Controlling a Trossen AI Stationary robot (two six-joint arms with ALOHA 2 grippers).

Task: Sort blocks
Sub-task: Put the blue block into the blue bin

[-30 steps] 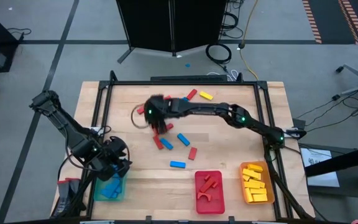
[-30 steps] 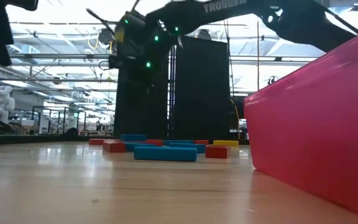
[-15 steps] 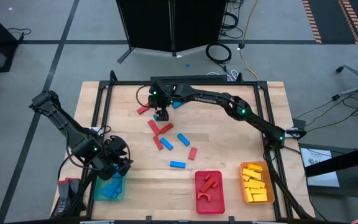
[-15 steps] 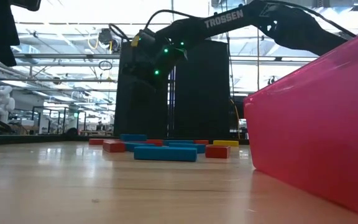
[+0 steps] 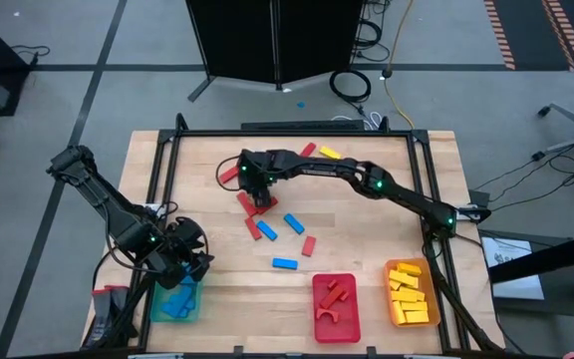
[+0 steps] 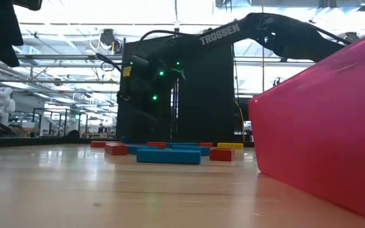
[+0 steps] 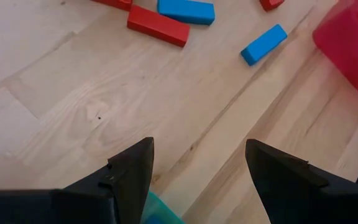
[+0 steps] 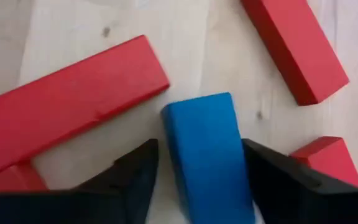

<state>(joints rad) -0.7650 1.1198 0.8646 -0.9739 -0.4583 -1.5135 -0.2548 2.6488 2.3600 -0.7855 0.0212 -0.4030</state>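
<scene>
Red, blue and yellow blocks lie scattered on the wooden table [image 5: 367, 229]. My right gripper [image 5: 257, 191] reaches down into the far-middle cluster. In its wrist view its open fingers stand on either side of a blue block [image 8: 204, 155] that lies flat on the wood between red blocks [image 8: 67, 106]. The gaps are narrow, and I cannot tell whether the fingers touch it. My left gripper [image 5: 189, 261] hangs open and empty at the near left, above the green tray [image 5: 177, 301] of blue blocks.
A red tray [image 5: 335, 307] with red pieces and an orange tray [image 5: 410, 294] of yellow blocks stand at the near edge. Loose blocks lie mid-table: blue [image 5: 285, 263], red [image 5: 309, 245], yellow [image 5: 330, 154]. A black frame rims the table.
My right gripper has sunk from well above the table down onto the cluster of blocks at the far middle, tipping a little as it went. The blocks lie where they were.
</scene>
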